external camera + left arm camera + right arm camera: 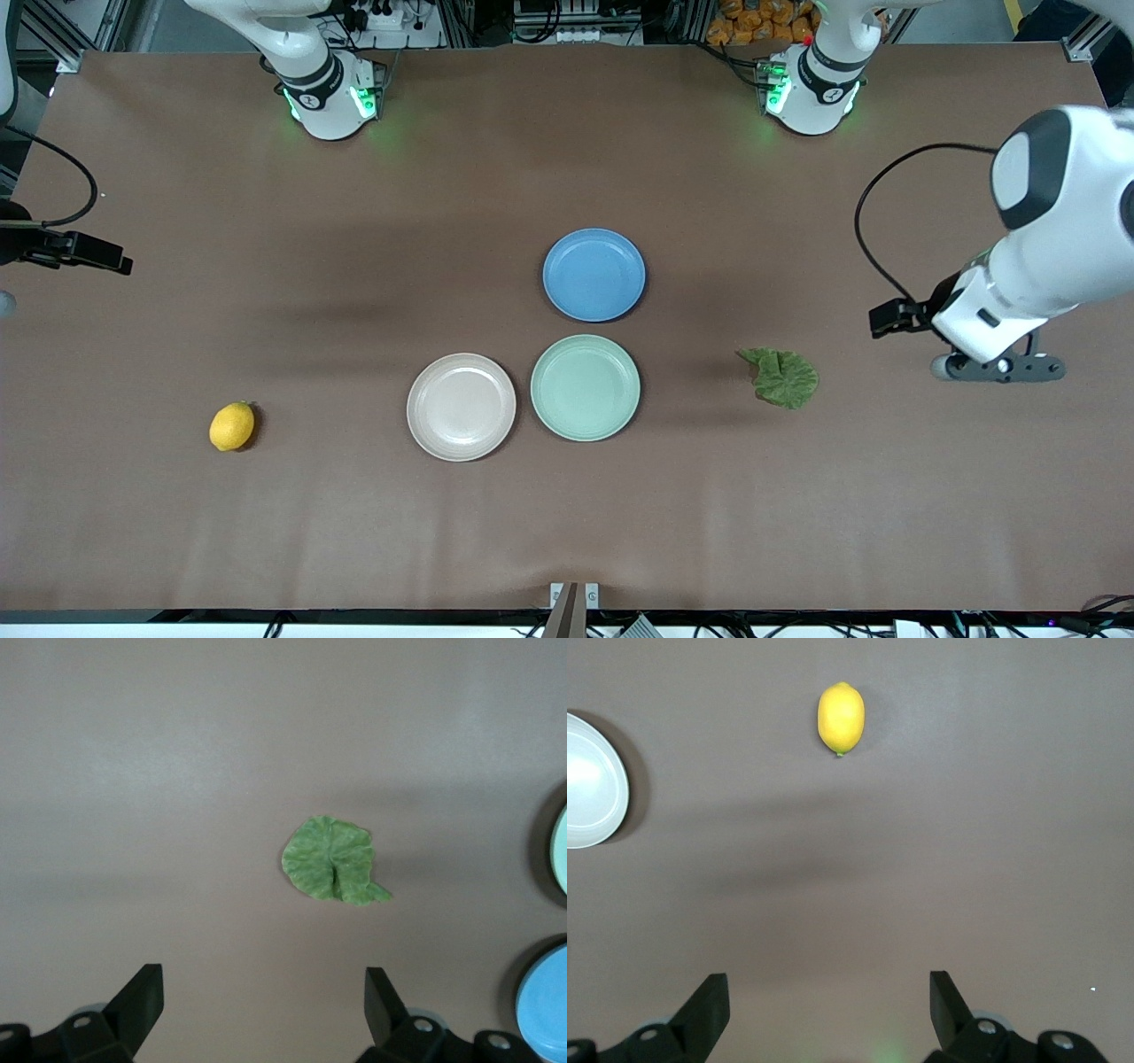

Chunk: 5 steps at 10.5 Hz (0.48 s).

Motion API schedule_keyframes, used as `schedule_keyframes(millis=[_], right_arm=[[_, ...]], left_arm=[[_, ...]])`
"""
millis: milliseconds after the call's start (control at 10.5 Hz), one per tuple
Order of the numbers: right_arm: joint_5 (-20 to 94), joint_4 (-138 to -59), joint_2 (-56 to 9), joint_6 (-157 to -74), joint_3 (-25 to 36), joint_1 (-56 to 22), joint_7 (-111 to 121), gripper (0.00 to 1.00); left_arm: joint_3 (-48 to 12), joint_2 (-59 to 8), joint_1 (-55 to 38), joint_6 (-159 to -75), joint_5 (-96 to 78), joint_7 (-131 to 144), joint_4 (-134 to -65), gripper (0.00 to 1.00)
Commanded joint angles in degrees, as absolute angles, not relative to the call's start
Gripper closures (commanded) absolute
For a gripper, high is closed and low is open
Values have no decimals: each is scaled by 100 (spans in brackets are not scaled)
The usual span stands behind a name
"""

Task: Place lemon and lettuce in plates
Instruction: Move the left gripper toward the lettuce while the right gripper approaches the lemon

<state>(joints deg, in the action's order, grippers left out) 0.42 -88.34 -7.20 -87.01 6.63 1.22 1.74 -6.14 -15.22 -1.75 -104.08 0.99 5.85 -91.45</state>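
Observation:
The yellow lemon (232, 426) lies on the table toward the right arm's end; it also shows in the right wrist view (841, 718). The green lettuce (780, 377) lies flat toward the left arm's end, also in the left wrist view (332, 860). The beige-pink plate (461, 407) and the mint green plate (585, 387) sit side by side mid-table, both empty. My left gripper (997, 366) hovers open and empty beside the lettuce (264, 992). My right gripper (829, 997) is open and empty, up over bare table short of the lemon, mostly cut off in the front view.
An empty blue plate (594, 274) sits just farther from the front camera than the mint plate. The brown cloth (354, 532) covers the whole table. The arm bases stand along the edge farthest from the front camera.

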Motion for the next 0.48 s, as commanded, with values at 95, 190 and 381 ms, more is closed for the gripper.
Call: schedule_keyframes(millis=[95, 190, 381], right_arm=[[9, -8763, -738, -8692, 633, 123, 194, 0], [-17, -8797, -738, -8788, 633, 114, 211, 0], [-44, -8868, -817, -8789, 624, 166, 246, 0]], left_arm=[[-615, -2134, -272, -10827, -87, 825, -9088, 0], [-615, -2240, -359, -11028, -88, 931, -9236, 0], [-615, -2346, -500, -11695, -88, 1351, -9649, 0]])
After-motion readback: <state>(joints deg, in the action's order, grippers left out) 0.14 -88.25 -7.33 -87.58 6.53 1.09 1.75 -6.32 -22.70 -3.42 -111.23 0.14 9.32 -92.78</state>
